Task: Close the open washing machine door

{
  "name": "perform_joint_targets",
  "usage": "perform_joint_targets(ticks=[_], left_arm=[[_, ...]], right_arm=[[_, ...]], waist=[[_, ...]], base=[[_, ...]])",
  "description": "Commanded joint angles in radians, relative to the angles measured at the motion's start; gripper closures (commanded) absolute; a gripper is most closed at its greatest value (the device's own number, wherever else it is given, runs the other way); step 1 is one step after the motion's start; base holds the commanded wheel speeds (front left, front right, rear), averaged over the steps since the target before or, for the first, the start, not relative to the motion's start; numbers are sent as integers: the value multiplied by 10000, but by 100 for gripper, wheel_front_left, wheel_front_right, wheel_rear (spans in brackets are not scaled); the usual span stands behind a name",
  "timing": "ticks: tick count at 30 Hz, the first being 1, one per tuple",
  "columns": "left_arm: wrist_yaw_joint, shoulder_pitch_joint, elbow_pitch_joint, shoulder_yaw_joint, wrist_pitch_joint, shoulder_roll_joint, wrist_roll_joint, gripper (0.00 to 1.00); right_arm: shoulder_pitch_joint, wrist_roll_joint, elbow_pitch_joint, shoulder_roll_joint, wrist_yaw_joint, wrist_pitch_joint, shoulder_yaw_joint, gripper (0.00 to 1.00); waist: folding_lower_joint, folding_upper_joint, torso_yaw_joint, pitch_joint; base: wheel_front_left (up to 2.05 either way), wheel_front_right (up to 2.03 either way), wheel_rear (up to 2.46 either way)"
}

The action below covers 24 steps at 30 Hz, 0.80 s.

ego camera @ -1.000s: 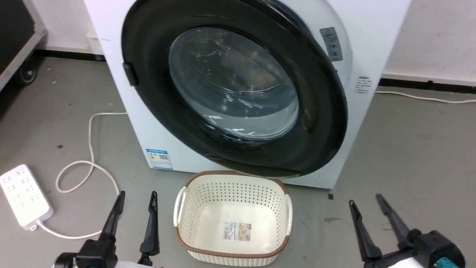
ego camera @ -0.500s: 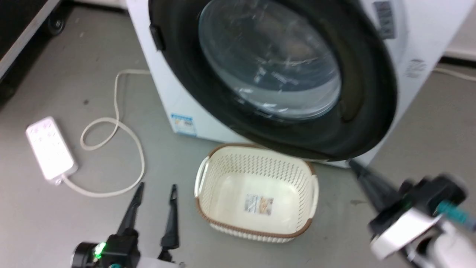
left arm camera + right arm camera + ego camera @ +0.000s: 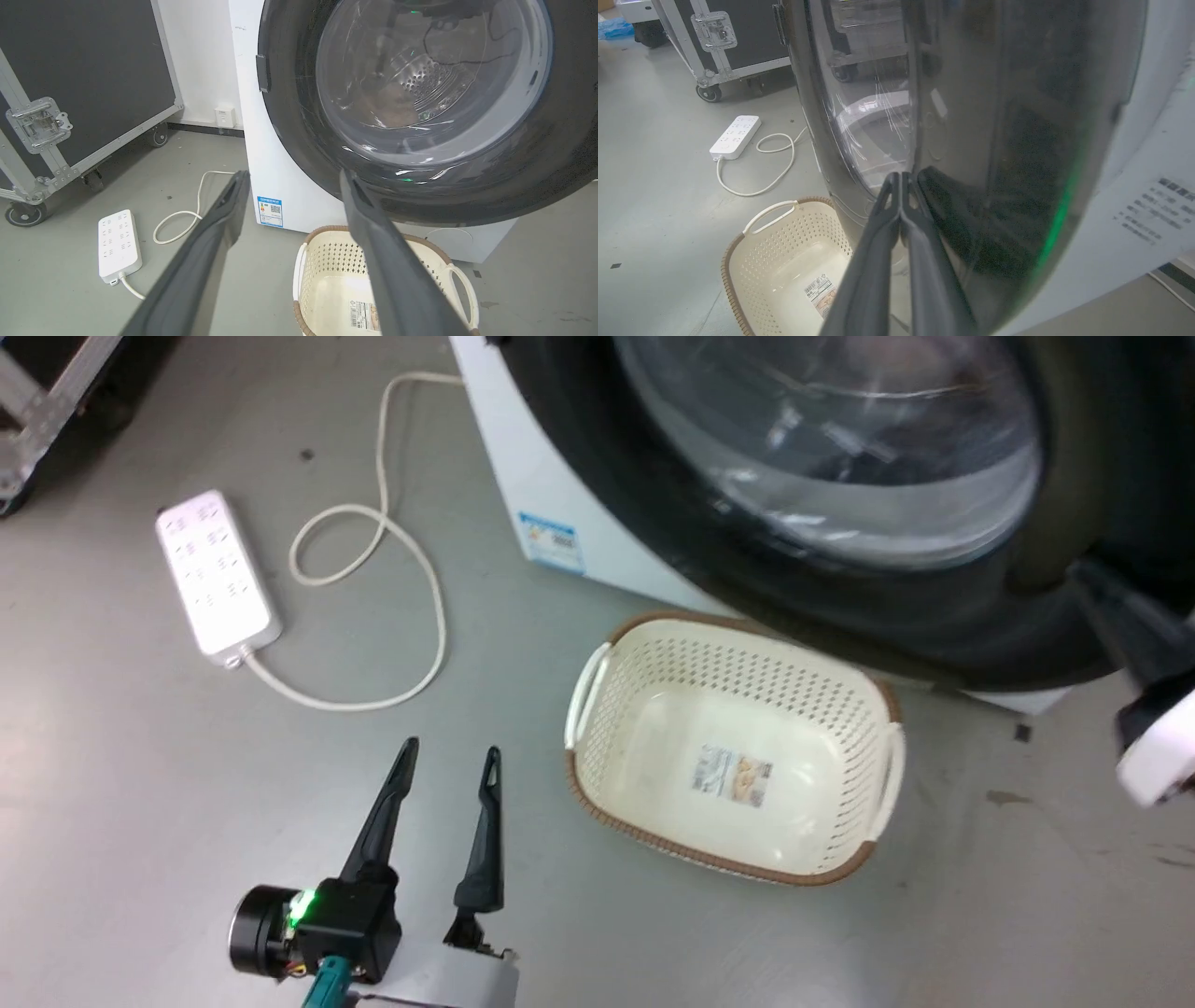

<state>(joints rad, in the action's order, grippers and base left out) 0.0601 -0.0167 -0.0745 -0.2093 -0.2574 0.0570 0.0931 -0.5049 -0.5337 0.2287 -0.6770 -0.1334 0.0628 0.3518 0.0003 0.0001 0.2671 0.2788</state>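
— Black glossy rim up front: where's the washing machine door sitting?
— Across the front of the washing machine, a white box on the grey floor. The door's lower rim sits just above the far edge of the basket. Latched or not: cannot tell.
— Right gripper?
— Fingers pressed together, gripping nothing. In the right wrist view the tips are right at the door's outer face. They sit on the black rim just beside the glass window and meet their own reflection. Looks like contact. The head view catches the gripper at the right edge, blurred, against the lower rim.
— Left gripper?
— Fingers spread. It hovers over the floor left of the basket, well apart from the door. A green light is on at its base.
— Surroundings?
— The basket is cream and perforated with brown trim and a label on its bottom, just in front of the machine. A white power strip and looped cable lie on the floor to the left. A black flight case on castors stands by the wall further left. A blue label sticker is low on the machine's front, with a small round flap low on the other side.
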Motion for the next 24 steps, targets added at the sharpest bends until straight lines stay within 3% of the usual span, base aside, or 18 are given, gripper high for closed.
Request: perform_joint_targets(ticks=[1,7,13,21,22,23,24], left_arm=[[50,-178,-35,-46,-43,-24,45,0],[200,-316,-131,-207,-43,-55,114,0],[363,-472,-146,-417,-43,-64,237,0],[445,-500,-29,-440,-43,-66,276,0],[428,-482,2,-407,-43,-67,271,0],[408,-454,40,-366,-43,-67,272,0],[372,-417,93,-312,-43,-67,271,0]], right_arm=[[-409,-166,224,-254,27,-23,-63,100],[-1768,-963,1313,-504,27,-243,-314,100],[-3012,-984,2561,-723,27,-321,-424,100],[-3282,-1113,3369,-376,27,44,-29,100],[-3218,-1129,3393,-290,27,165,43,58],[-3122,-1136,3409,-208,27,283,122,0],[-2993,-1138,3418,-104,27,428,198,0]], waist=[[-3,-1,258,257],[-3,-1,468,581],[-3,-1,586,731],[-3,-1,450,328],[-3,-1,396,210],[-3,-1,335,85],[-3,-1,255,-81]], base=[[0,0,0],[0,0,0],[0,0,0],[0,0,0],[0,0,0],[0,0,0],[0,0,0]])
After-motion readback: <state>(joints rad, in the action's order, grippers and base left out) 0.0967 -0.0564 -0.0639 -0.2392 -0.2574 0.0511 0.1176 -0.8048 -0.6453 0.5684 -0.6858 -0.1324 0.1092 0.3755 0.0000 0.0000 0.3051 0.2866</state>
